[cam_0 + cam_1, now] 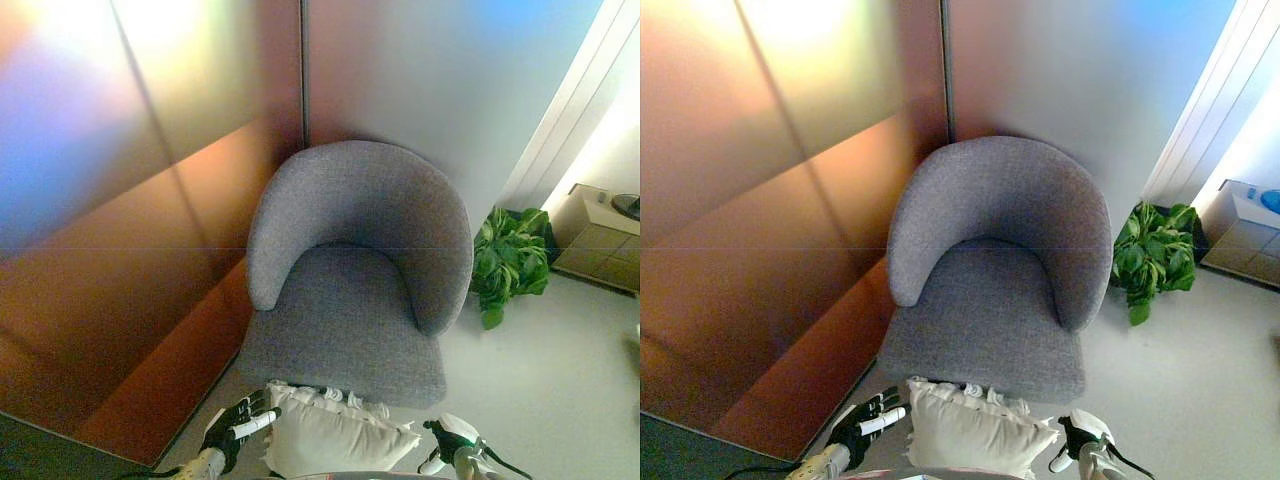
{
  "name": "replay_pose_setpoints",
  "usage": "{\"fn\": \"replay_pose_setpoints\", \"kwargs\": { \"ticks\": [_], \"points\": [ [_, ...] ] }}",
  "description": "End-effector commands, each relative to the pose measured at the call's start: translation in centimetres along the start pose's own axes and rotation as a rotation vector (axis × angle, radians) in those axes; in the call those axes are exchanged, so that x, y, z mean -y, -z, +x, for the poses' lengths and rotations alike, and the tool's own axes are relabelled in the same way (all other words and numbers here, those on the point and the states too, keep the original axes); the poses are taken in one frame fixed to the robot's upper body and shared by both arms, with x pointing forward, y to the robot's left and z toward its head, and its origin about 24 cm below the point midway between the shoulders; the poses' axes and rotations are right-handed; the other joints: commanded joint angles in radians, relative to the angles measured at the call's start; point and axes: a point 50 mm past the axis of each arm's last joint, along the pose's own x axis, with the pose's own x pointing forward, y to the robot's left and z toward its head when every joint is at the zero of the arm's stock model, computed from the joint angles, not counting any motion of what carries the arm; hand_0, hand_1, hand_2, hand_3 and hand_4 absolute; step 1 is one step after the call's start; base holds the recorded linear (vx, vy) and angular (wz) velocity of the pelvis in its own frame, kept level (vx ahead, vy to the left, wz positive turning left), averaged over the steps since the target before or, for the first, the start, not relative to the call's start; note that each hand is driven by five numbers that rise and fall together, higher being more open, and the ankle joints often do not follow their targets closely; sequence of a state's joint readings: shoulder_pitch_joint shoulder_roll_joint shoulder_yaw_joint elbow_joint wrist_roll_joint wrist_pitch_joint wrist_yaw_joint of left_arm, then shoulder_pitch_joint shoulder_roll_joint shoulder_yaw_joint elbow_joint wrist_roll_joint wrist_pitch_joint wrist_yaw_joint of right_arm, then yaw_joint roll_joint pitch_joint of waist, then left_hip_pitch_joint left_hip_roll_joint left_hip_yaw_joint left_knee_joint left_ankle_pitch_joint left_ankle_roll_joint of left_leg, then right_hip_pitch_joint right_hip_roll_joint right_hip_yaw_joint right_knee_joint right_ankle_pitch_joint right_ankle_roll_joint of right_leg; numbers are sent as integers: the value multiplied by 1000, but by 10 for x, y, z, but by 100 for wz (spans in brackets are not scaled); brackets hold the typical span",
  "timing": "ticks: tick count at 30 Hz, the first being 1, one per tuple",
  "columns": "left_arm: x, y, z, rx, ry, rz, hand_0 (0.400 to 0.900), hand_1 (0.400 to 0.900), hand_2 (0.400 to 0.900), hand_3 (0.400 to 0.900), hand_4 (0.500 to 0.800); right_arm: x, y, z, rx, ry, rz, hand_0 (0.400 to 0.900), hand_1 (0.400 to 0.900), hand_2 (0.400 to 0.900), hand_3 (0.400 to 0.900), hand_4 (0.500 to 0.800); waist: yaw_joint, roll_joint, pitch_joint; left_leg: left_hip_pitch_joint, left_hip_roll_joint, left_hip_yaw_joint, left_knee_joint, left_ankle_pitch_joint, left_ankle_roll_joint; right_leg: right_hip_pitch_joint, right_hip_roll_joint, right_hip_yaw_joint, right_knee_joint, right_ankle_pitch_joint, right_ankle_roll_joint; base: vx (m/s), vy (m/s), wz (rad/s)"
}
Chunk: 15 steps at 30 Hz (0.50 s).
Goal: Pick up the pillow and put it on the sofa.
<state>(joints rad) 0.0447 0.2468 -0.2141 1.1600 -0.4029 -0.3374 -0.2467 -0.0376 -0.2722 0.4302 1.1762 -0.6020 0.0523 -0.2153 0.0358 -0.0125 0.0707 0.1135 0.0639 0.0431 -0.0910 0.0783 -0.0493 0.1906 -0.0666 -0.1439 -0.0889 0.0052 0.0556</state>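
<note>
Two hands are set beside the white pillow, the left hand with fingers spread straight at its left edge and the right hand at its right corner, where the finger posture cannot be told. The pillow rests just before the front edge of the grey sofa, not yet on the seat. The grasp, the lift and the placing remain.

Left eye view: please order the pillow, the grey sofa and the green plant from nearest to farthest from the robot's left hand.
1. Pillow, close to the left hand, bottom centre.
2. Grey sofa, just beyond the pillow, centre.
3. Green plant, far right by the wall.
</note>
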Motion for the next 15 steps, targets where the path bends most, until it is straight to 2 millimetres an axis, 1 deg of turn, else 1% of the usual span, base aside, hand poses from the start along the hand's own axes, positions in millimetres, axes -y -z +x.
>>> {"fn": "replay_pose_setpoints", "kwargs": {
  "ticks": [1, 10, 13, 15],
  "points": [
    [7, -48, 17, 163, 50, 92, 900, 900, 900, 900, 800, 44, -10, 9, 66, 148, -112, 900, 900, 900, 900, 800, 42, -19, 16, 27, -71, -38, 18, -137, 51, -49, 5, -18, 110, -70, 23, 38, -5, 1],
    [7, -47, 16, 166, 11, 113, 900, 900, 900, 900, 800, 42, -11, 9, 81, 133, -143, 900, 900, 900, 900, 800, 50, -12, 27, 18, -73, -50, 15, -129, 45, -54, -1, -34, 106, -65, 27, 71, -22, 6],
    [7, -49, 16, 170, 12, 124, 900, 900, 900, 900, 800, 46, -12, 10, 83, 148, -141, 900, 900, 900, 900, 800, 57, -2, 42, -1, -74, -59, 15, -120, 43, -69, -6, -39, 104, -60, 28, 51, -32, 13],
    [9, -53, 18, 176, 15, 128, 900, 900, 900, 900, 800, 53, -13, 11, 80, 168, -137, 900, 900, 900, 900, 800, 61, 6, 54, -24, -78, -69, 16, -112, 43, -88, -9, -40, 103, -55, 27, -6, -24, 14]
  ]
}}
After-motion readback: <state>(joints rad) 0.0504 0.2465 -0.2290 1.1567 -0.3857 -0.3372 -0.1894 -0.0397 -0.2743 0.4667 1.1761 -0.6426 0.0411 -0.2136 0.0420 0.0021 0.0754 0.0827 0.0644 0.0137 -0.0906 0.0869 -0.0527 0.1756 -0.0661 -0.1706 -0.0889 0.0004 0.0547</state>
